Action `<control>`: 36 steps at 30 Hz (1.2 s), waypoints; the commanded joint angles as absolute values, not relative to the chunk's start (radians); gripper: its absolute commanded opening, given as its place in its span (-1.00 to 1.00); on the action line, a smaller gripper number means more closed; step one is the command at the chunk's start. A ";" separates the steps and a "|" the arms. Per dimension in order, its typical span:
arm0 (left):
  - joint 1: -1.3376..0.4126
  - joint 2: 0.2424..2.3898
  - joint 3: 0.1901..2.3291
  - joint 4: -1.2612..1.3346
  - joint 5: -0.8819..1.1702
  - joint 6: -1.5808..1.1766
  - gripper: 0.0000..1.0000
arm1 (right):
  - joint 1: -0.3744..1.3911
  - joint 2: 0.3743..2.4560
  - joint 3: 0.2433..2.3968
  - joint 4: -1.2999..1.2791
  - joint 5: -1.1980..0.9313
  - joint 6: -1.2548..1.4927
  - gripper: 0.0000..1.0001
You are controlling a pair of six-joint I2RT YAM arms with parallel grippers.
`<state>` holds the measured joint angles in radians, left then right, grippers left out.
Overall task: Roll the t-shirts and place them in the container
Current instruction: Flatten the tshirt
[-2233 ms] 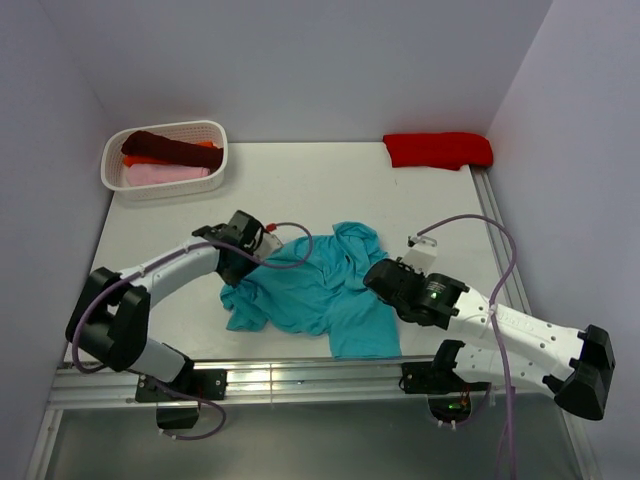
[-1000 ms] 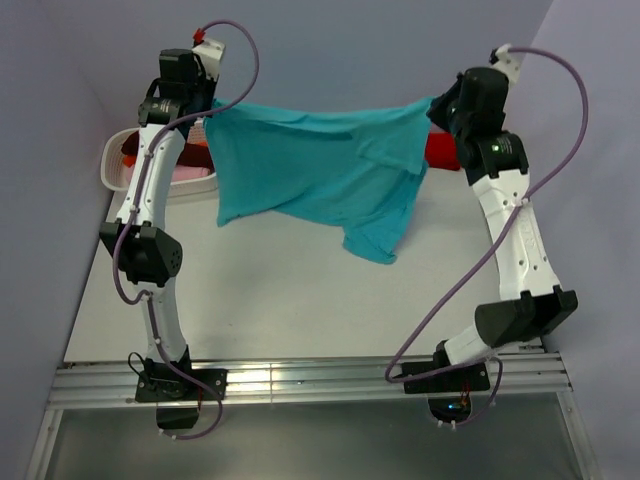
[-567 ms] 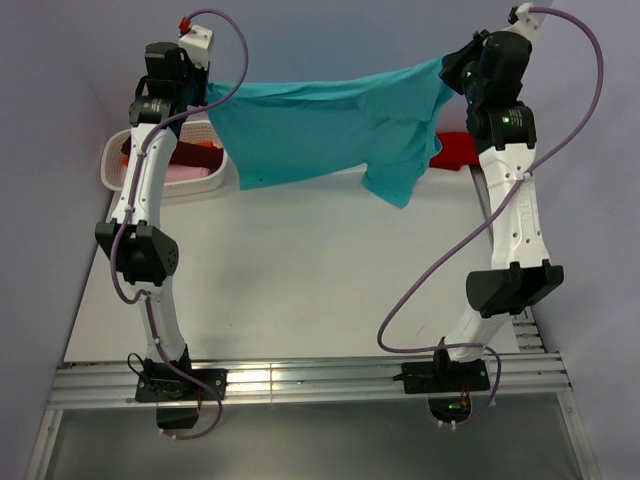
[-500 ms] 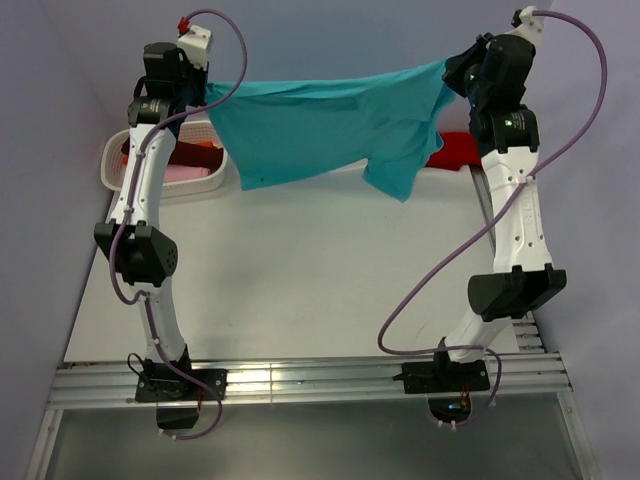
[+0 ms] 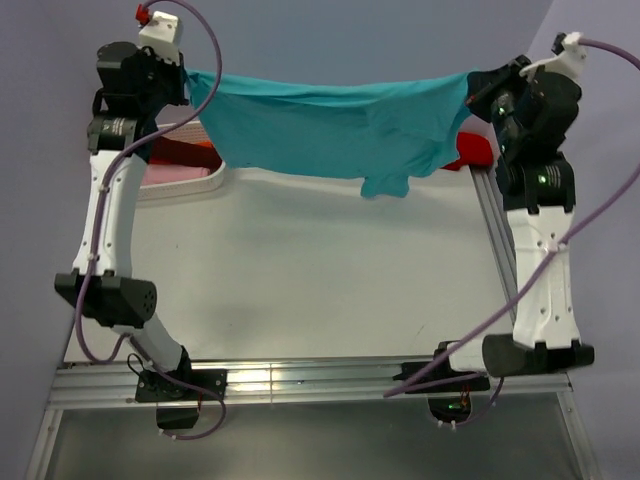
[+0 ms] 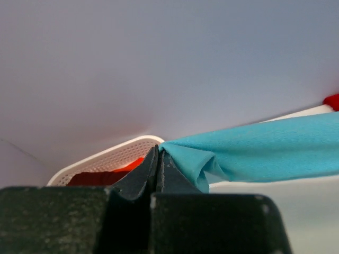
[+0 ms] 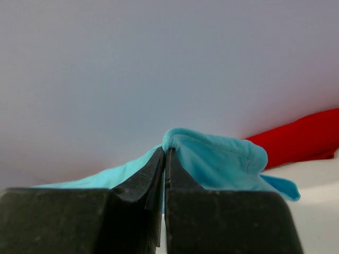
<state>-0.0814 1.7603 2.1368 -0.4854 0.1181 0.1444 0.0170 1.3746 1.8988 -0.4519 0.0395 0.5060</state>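
A robotics lab test cell: bare lavender panel walls (image 5: 330, 40) box in a plain white table (image 5: 300, 270) on three sides. A slotted aluminium rail (image 5: 300, 382) at its near edge carries a white-and-black left arm (image 5: 105, 215) and right arm (image 5: 540, 255) (purple cables (image 5: 214, 60) looping off each).

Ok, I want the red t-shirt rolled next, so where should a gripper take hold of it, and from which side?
Probably its near long edge, coming down from above and in front. The red t-shirt lies as a low, long bundle at the far right of the table, close against the back wall, which likely blocks the far side.
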 commanded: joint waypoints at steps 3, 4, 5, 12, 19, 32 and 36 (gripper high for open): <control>-0.074 1.508 2.007 -0.397 0.190 0.121 -1.00 | 0.009 1.135 1.757 -0.390 0.018 0.511 -1.00; -0.074 1.470 1.993 -0.403 0.192 0.124 -0.99 | 0.009 1.109 1.740 -0.396 0.011 0.514 -1.00; -0.074 1.451 1.984 -0.410 0.195 0.127 -1.00 | 0.008 1.068 1.727 -0.405 0.009 0.514 -1.00; -0.074 1.393 1.946 -0.459 0.206 0.138 -0.99 | 0.008 1.002 1.749 -0.508 0.011 0.503 -1.00; -0.074 1.494 1.970 -0.502 0.250 0.141 -0.99 | 0.008 1.136 1.798 -0.531 -0.032 0.491 -1.00; -0.074 1.969 2.363 -0.497 0.215 0.156 -0.99 | 0.008 1.608 2.170 -0.491 -0.077 0.494 -1.00; -0.074 2.071 2.526 -0.460 0.180 0.169 -0.99 | 0.008 1.752 2.496 -0.580 -0.043 0.489 -1.00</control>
